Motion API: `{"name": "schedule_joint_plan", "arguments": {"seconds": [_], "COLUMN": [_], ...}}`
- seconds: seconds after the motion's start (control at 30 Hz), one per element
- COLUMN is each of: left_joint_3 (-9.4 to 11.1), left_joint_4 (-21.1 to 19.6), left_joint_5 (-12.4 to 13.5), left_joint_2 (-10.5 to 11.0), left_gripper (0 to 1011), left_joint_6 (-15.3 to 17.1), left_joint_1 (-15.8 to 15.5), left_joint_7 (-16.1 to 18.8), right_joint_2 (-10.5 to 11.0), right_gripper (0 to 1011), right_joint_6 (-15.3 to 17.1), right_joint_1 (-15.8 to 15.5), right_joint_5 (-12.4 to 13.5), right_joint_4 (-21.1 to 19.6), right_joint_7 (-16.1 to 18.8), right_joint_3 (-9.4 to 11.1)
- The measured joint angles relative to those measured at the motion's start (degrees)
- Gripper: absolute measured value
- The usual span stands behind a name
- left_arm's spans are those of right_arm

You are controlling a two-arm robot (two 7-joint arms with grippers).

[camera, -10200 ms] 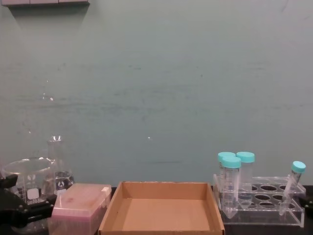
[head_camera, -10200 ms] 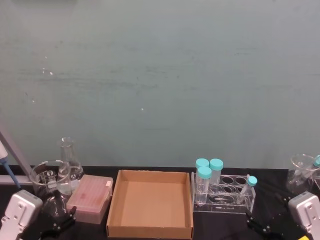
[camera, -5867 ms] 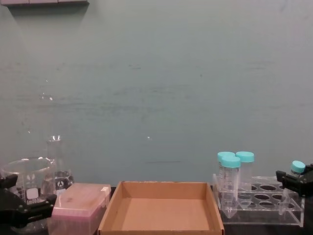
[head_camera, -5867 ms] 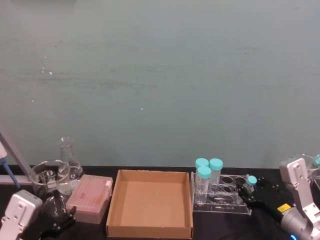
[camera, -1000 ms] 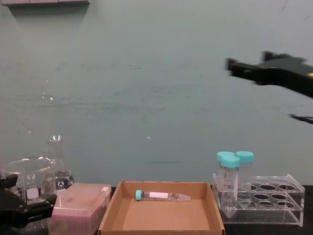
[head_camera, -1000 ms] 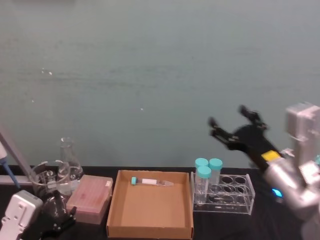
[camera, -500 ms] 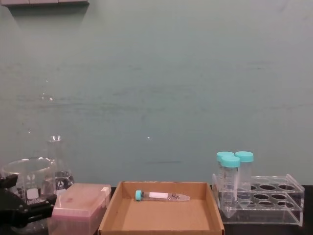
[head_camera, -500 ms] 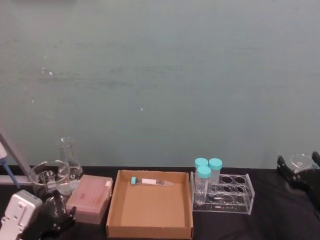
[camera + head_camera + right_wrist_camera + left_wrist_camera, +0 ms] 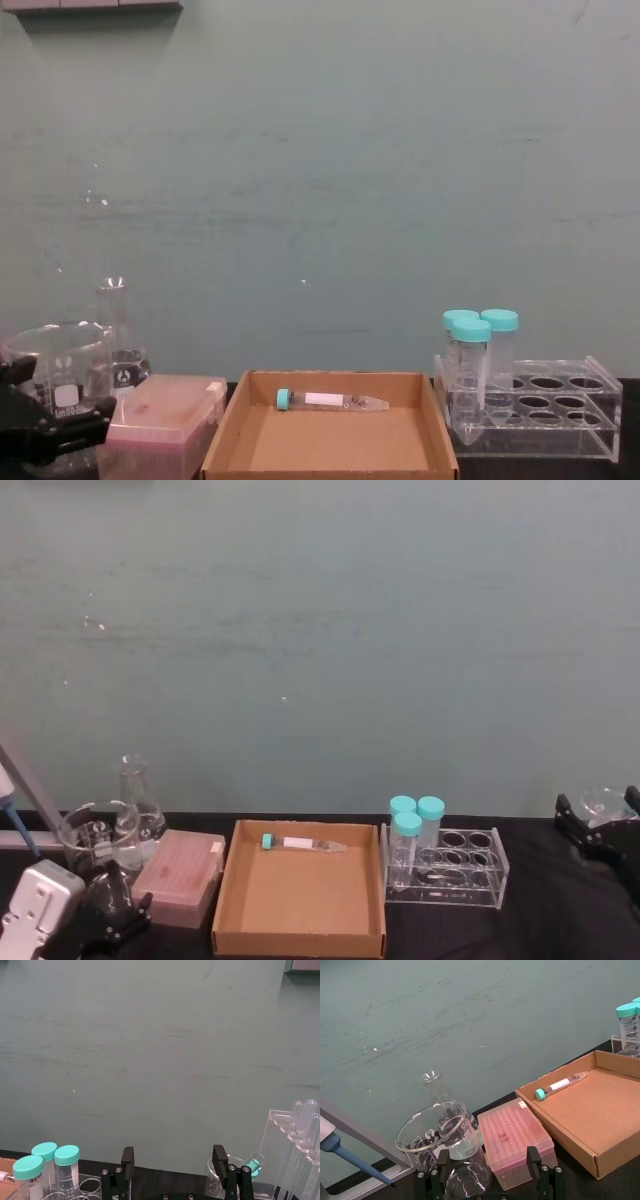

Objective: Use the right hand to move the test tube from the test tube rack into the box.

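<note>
Against the teal wall, your test tube (image 9: 303, 844) lies lengthwise along the box's (image 9: 300, 942) far wall, cap leftward. Your right hand (image 9: 174, 1169), spread wide and empty, sits well right, beyond the test tube rack (image 9: 450, 872).

Right hand (image 9: 174, 1167) is raised at the robot's far right, fingers (image 9: 127, 1160) spread wide apart, nothing between them, pointing forward. In the head view the right hand (image 9: 600, 832) shows as black finger ends at the right edge. Left gripper (image 9: 489, 1170) parked low at the robot's near left, fingers (image 9: 534, 1159) parted, pointing forward, gripping nothing. Head view shows the left gripper (image 9: 105, 915) with its light-grey wrist housing behind it at the bottom left corner. In the chest view the left gripper (image 9: 45, 420) sits at the lower left edge.
</note>
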Motion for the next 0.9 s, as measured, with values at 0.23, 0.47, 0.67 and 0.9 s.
{"name": "schedule_joint_plan", "arguments": {"seconds": [0.23, 0.47, 0.67, 0.9], "left_joint_3": [0.0, 0.0, 0.0, 0.0], "left_joint_4": [0.0, 0.0, 0.0, 0.0], "left_joint_5": [0.0, 0.0, 0.0, 0.0], "left_joint_2": [0.0, 0.0, 0.0, 0.0], "left_gripper": [1000, 1000, 1000, 1000], "left_joint_6": [0.0, 0.0, 0.0, 0.0], "left_joint_1": [0.0, 0.0, 0.0, 0.0], "left_joint_7": [0.0, 0.0, 0.0, 0.0], "right_joint_2": [0.0, 0.0, 0.0, 0.0], "right_gripper": [1003, 1003, 1003, 1003], "right_joint_6": [-0.1, -0.3, -0.3, -0.4], "right_joint_1": [0.1, 0.1, 0.1, 0.2], "right_joint_5": [0.0, 0.1, 0.1, 0.1], "right_joint_4": [0.0, 0.1, 0.1, 0.1], "right_joint_7": [0.1, 0.1, 0.2, 0.2], "right_joint_3": [-0.1, -0.1, -0.2, -0.2]}}
